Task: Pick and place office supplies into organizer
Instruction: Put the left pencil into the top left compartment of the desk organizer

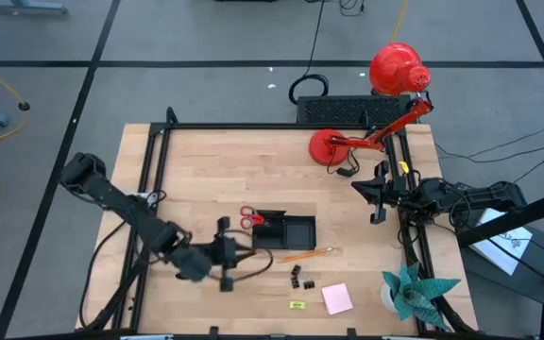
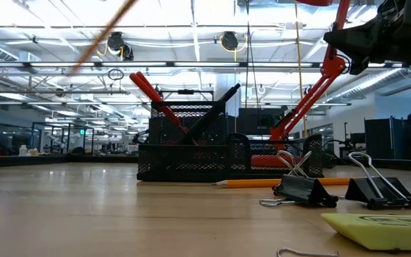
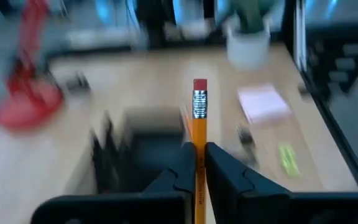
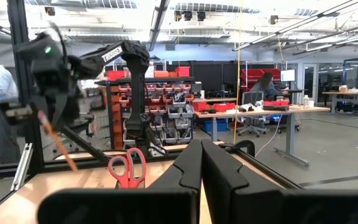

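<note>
My left gripper is near the table's front, just left of the black organizer. It is shut on an orange pencil. Red-handled scissors stand in the organizer's left end. A second orange pencil lies on the table in front of the organizer. Black clips, a pink sticky pad and a yellow-green piece lie nearer the front edge. My right gripper is shut and empty at the right, above the table. My left gripper pinches the pencil's shaft between its two fingers. The pencil runs along the fingers, and its eraser end sticks out past the fingertips toward the organizer. The pencil is lifted clear of the table and shows tilted in the low view.
A red desk lamp with its base stands at the far right, next to a black ribbed box. A teal paper plant stands at the front right corner. A black frame borders the table.
</note>
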You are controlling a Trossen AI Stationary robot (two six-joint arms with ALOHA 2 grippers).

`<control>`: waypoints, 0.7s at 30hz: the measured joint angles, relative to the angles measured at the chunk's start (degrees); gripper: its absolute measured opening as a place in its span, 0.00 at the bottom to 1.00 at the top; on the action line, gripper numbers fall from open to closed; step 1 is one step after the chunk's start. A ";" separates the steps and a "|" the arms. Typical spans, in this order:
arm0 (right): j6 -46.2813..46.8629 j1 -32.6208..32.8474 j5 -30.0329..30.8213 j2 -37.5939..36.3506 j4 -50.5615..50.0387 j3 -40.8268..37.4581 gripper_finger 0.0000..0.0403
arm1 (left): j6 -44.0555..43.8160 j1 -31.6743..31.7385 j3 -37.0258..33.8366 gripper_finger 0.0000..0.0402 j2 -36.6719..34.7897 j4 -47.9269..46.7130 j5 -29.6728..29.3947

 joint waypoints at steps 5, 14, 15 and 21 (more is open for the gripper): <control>-0.06 0.01 -0.02 0.02 0.00 0.02 0.01 | 18.19 5.85 0.00 0.08 0.01 16.03 2.04; -0.70 0.00 -0.02 0.00 0.02 0.02 0.01 | 24.80 17.73 0.04 0.06 2.16 25.72 20.03; -0.82 0.00 -0.01 0.00 0.01 0.00 0.01 | 24.85 18.99 0.04 0.06 3.01 27.01 21.93; -0.73 0.01 -0.02 0.00 0.01 0.02 0.01 | 24.48 24.79 0.04 0.06 8.56 27.25 27.97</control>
